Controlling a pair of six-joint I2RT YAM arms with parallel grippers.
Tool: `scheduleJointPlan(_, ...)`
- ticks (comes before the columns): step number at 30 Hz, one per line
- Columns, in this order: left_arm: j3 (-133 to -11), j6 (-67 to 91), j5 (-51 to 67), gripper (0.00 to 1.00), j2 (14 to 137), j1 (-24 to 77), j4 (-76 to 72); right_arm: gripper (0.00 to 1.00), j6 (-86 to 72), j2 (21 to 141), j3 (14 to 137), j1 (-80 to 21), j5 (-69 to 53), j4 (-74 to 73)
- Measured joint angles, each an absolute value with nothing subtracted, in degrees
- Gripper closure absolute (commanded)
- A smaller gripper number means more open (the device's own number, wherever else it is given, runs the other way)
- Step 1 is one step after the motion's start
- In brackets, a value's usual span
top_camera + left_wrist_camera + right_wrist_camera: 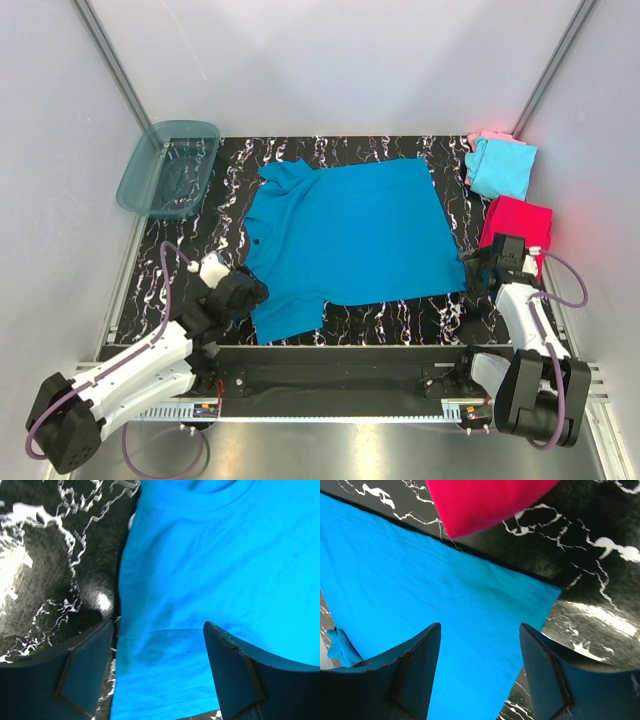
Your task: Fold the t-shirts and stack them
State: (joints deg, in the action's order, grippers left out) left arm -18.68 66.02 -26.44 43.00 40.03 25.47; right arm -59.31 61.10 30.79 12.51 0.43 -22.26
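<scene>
both gaping claws over the flat teal t-shirt [345, 235]

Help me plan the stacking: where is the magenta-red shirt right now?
In the top view the magenta-red shirt lies folded at the right edge of the table, just beyond the right gripper, nearer than the light cyan shirt.

Lab cell: white panels [330, 60], aluminium rails [103, 50]

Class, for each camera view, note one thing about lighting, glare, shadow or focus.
Top external: even light; the magenta-red shirt tints the right wall pink. Left wrist: white glare on the table, a dim shadow on the teal shirt. Right wrist: glare streak on the table, magenta-red shirt slightly soft.
</scene>
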Motion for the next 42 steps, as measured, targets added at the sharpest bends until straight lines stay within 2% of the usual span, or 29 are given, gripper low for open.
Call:
scheduleJointPlan(7, -23.86, 63.88, -27.75, 0.21, 42.87, 39.86, 25.96, 0.29, -58.85, 56.45, 29.98, 12.53, 0.56, -25.54)
scheduleJointPlan(17, -26.98, 59.79, -27.59, 0.18, 43.22, 35.7, 25.45, 0.3, -56.31, 59.59, 31.53, 12.53, 0.84, -31.81)
scheduleJointPlan(30, -28.47, 56.71, -25.19, 0.18, 43.0, 30.41, 24.34, 0.31, -55.92, 67.77, 33.85, 12.53, 1.45, -31.7)
scheduleJointPlan(33, -28.82, 56.21, -24.84, 0.18, 42.7, 29.17, 24.4, 0.41, -55.94, 70.67, 34.61, 12.53, 1.58, -30.65)
scheduleJointPlan(34, -29.02, 55.99, -24.73, 0.18, 42.68, 28.97, 24.34, 0.56, -55.94, 71.66, 34.94, 12.53, 1.67, -30.24)
scheduleJointPlan(38, -29.28, 55.55, -24.32, 0.18, 42.17, 28.53, 24.4, 0.96, -56.6, 73.63, 35.48, 12.56, 1.98, -28.34)
scheduleJointPlan(40, -29.28, 55.35, -24.18, 0.18, 41.8, 28.32, 24.47, 1.0, -57.01, 73.56, 35.48, 12.6, 2.09, -28.03)
scheduleJointPlan(42, -29.43, 55.22, -24.16, 0.18, 41.52, 28.05, 24.58, 1.0, -57.41, 72.88, 35.31, 12.62, 2.31, -27.75)
